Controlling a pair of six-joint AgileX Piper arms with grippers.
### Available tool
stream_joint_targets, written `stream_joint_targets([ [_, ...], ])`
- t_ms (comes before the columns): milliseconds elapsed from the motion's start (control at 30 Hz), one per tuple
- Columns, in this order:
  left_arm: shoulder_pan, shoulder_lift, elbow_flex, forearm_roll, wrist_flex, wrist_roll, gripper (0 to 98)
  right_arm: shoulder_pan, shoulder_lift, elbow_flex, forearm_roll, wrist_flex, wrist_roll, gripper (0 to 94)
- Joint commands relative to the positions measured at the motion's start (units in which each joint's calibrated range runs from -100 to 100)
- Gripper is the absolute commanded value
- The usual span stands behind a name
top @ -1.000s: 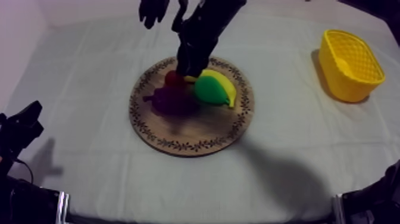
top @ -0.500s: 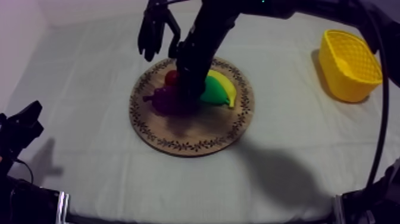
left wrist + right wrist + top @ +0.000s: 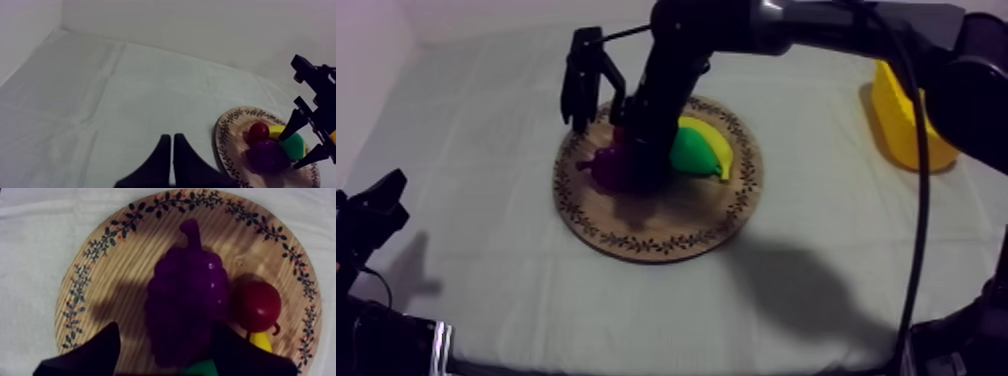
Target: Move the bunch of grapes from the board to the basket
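Note:
The purple bunch of grapes (image 3: 187,300) lies on the round wooden board (image 3: 125,263), stem pointing away from my right gripper (image 3: 167,355). That gripper is open, with one finger on each side of the near end of the bunch. A small red fruit (image 3: 256,305) touches the grapes. In the top view the right gripper (image 3: 633,158) is down on the grapes (image 3: 608,170), beside the green pear (image 3: 688,152) and the banana (image 3: 718,148). My left gripper (image 3: 172,152) is shut and hovers over the cloth, off the board (image 3: 231,145). It rests low at the left (image 3: 376,205).
The yellow basket (image 3: 892,110) stands at the far right of the table, partly behind my right arm. The left wrist view takes in the red fruit (image 3: 258,132), grapes (image 3: 267,155) and pear (image 3: 295,146), with the right gripper (image 3: 302,142) over them.
My right arm has come down and forward over the board, bringing its gripper onto the grapes. The fruit and the left arm have stayed put.

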Motion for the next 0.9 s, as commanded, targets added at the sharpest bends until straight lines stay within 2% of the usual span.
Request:
stream_joint_targets([
  [0, -0.01, 0.00, -0.04, -0.04, -0.03, 0.00, 0.1, -0.03, 0.89, -0.63, -0.06, 0.05, 0.05, 52.4],
  [667, -0.01, 0.00, -0.04, -0.04, -0.03, 0.00, 0.1, -0.20, 7.26, -5.32, 0.51, -1.46, 0.68, 52.2],
  [867, -0.01, 0.00, -0.04, -0.04, -0.03, 0.00, 0.1, -0.26, 7.46, -6.14, 1.00, -1.54, 0.78, 45.6],
])
